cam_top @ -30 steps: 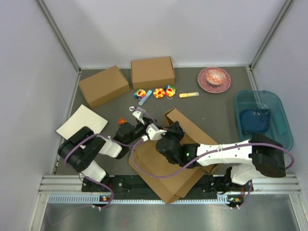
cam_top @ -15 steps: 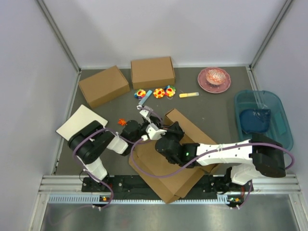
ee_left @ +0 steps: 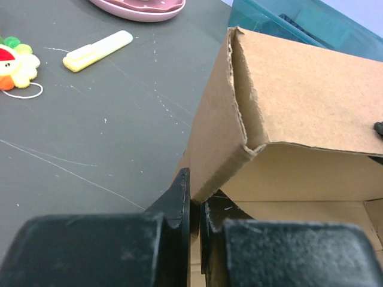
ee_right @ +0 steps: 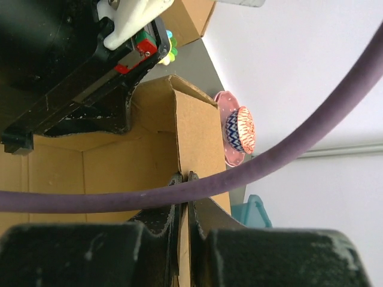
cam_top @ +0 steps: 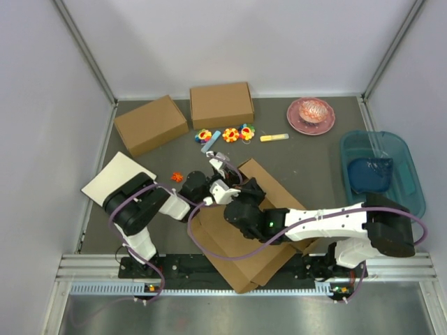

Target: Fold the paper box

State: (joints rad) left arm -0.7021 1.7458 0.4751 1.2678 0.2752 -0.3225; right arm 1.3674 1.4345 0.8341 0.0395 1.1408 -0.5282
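Observation:
The paper box [cam_top: 230, 246] lies partly folded between the arms, with a raised wall at its far end. My left gripper [cam_top: 225, 180] is shut on the lower corner of that wall, and the left wrist view shows the cardboard [ee_left: 299, 78] pinched between the jaws of that gripper [ee_left: 195, 202]. My right gripper [cam_top: 246, 191] is shut on the adjoining upright wall [ee_right: 200, 128], the jaws of the gripper [ee_right: 182, 179] closed on its edge. In the right wrist view the left gripper [ee_right: 90, 89] sits just beyond, and a purple cable crosses the frame.
Two formed cardboard boxes [cam_top: 151, 124] [cam_top: 221, 105] stand at the back left. An off-white board [cam_top: 117, 176] lies at the left. Small toys [cam_top: 230, 134], a yellow marker [cam_top: 274, 137], a pink plate [cam_top: 311, 115] and a blue bin [cam_top: 380, 171] lie at the back and right.
My left gripper has moved right to the box's raised wall and shut on it. The right gripper has kept its hold and barely shifted.

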